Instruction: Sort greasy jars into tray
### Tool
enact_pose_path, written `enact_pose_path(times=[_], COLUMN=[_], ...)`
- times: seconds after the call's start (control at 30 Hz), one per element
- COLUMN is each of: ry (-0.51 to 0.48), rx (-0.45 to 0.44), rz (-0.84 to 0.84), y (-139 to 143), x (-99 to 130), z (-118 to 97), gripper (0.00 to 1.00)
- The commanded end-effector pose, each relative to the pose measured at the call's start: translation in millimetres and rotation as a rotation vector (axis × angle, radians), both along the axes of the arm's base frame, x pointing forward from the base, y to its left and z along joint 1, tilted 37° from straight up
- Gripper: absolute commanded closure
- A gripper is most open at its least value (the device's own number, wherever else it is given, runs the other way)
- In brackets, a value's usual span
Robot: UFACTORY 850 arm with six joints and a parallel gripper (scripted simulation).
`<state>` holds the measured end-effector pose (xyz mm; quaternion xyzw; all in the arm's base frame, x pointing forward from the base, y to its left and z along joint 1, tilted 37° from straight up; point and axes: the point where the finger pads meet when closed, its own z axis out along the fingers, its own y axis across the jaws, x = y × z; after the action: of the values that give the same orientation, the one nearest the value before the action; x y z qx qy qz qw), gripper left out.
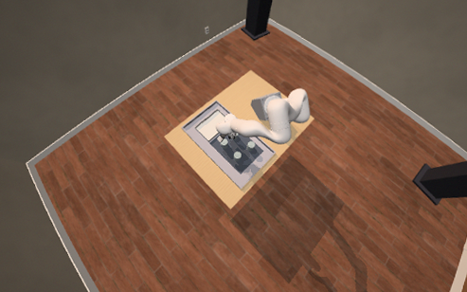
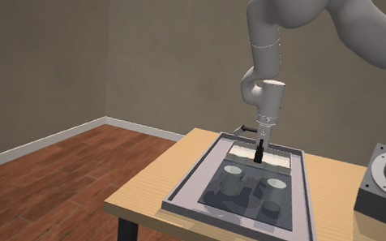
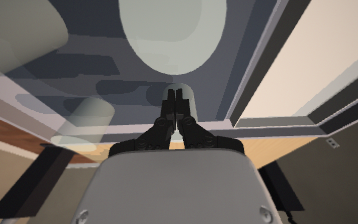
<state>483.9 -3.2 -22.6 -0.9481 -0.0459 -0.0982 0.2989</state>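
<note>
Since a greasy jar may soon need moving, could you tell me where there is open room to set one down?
The cream tray beyond the mat holds no jar; its floor beside the shut gripper is open. The dark mat is not crowded: the jars stand apart, with lanes about a jar wide between them. The steel border around the mat is a thin strip.

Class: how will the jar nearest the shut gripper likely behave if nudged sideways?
The jar stands mouth down on the mat, so it probably slides rather than rolls. It looks tall, so a high push from the gripper might tip it.

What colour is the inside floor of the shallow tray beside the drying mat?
Pale cream, framed by grey rims; the shallow rectangular tray shows best in the wrist view.
</note>
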Motion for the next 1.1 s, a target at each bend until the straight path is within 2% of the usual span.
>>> enact_pose_path(times=[0.0, 1.07], ry=[-0.001, -0.001], rx=[0.0, 0.0], rz=[-0.001, -0.001], y=[-0.5, -0.6], x=[0.2, -3.4], z=[0.3, -0.5], gripper=[1.0, 1.0])
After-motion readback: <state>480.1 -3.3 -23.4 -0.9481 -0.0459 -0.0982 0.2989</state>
